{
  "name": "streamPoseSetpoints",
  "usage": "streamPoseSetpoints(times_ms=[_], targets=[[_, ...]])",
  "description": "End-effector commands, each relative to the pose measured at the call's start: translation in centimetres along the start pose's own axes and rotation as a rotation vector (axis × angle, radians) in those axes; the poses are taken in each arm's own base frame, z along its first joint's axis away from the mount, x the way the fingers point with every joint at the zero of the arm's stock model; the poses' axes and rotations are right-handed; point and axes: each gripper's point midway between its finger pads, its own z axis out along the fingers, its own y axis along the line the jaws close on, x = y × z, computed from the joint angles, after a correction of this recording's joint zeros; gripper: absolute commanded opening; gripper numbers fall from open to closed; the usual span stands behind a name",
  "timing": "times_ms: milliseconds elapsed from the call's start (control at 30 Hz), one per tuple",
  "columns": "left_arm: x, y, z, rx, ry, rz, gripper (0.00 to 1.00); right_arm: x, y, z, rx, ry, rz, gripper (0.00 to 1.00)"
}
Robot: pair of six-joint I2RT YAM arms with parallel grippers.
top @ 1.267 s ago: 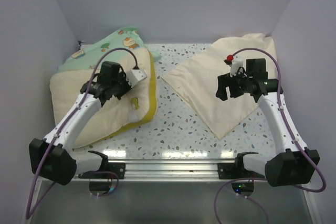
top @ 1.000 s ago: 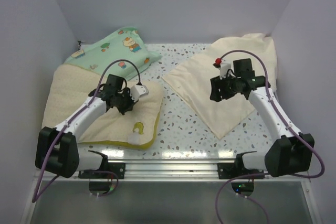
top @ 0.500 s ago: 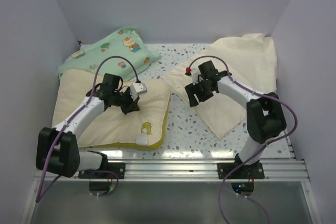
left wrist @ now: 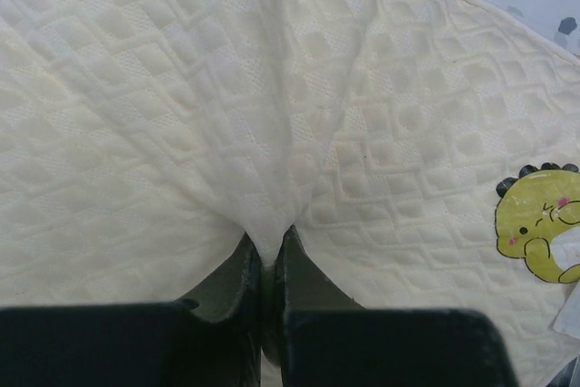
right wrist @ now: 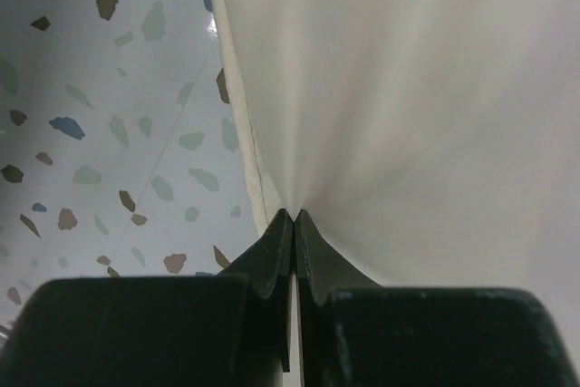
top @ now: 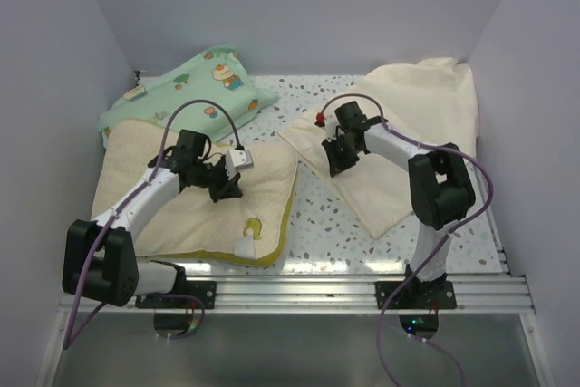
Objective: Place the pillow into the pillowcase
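**Both grippers pinching fabric on the speckled table**

We are looking down on a white table (top: 308,215) flecked with grey and brown chips; plain pale walls (top: 299,6) are closing it in at the back and on both sides; a metal rail (top: 299,289) is running across the bottom of the frame, carrying both arm bases.

At the upper left, a mint-green pillow (top: 195,79) with cartoon prints is lying against the back corner, its near edge tucked under the quilted pillow (top: 154,215); that cream pillow is sprawling across the left half of the table, olive-yellow edge showing along its right side, a yellow cartoon mark (left wrist: 535,219) and a white tag (top: 243,244) sitting near its lower right corner.

The left gripper (left wrist: 269,256) is bearing down on the pillow's top face; its jaws are closed on a small pinched ridge of the dimpled cover, the fabric puckering up between them.

Over on the right, the pillowcase (top: 426,106) is lying flat and wrinkled, stretching from the upper right corner down towards the centre, its left corner touching the pillow's upper right corner, with bare table between them only below that; the right gripper (right wrist: 294,224) is sitting at its left edge, jaws pressed together on the smooth cloth right by the seam.

Purple cables (top: 204,108) are looping over both arms; the right arm is folding back over the pillowcase, hiding part of it.
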Motion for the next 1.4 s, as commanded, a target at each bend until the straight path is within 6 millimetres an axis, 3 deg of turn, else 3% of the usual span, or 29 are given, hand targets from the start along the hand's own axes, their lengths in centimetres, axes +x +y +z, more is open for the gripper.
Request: streamPoseSetpoints(times_ms=[0,100,233,467,800,967,1100,1133,1233,1267,1367], targets=[[-2.3,-2.2,-0.5,0.126,-0.09,0.105,0.0,-3.9,1.9,-4.1,-0.068,-0.137,-0.01,0.0],[-2.6,-3.3,0.1,0.201,-0.053,0.148,0.0,-5.6,2.9,-7.0,-0.107,-0.213,0.005,0.0],[-3.9,-4.4,1.4,0.257,-0.036,0.183,0.0,-6.6,3.7,-9.3,-0.138,-0.265,0.037,0.0],[-7.1,-3.7,3.8,0.27,-0.064,0.155,0.0,-6.8,4.8,-12.5,-0.186,-0.328,0.028,0.0],[-12.8,-2.8,8.4,0.272,-0.139,0.069,0.0,-4.9,6.8,-13.2,-0.29,-0.295,0.011,0.0],[-16.4,1.2,10.0,0.128,-0.251,0.004,0.0,-3.6,7.1,-12.5,-0.308,-0.26,0.018,0.0],[-19.0,6.1,8.7,-0.078,-0.392,-0.097,0.0,-2.6,6.6,-12.2,-0.286,-0.235,-0.001,0.0],[-19.1,8.1,8.4,-0.199,-0.436,-0.104,0.0,-2.5,6.5,-12.2,-0.284,-0.233,0.004,0.0],[-18.4,11.2,8.2,-0.38,-0.45,-0.23,0.0,-2.4,6.6,-12.0,-0.287,-0.227,0.009,0.0],[-17.5,11.7,9.2,-0.401,-0.427,-0.269,0.0,-2.6,6.6,-11.8,-0.291,-0.223,0.015,0.0],[-17.0,11.8,10.4,-0.47,-0.41,-0.286,0.0,-3.0,6.8,-11.6,-0.311,-0.214,0.028,0.0]])
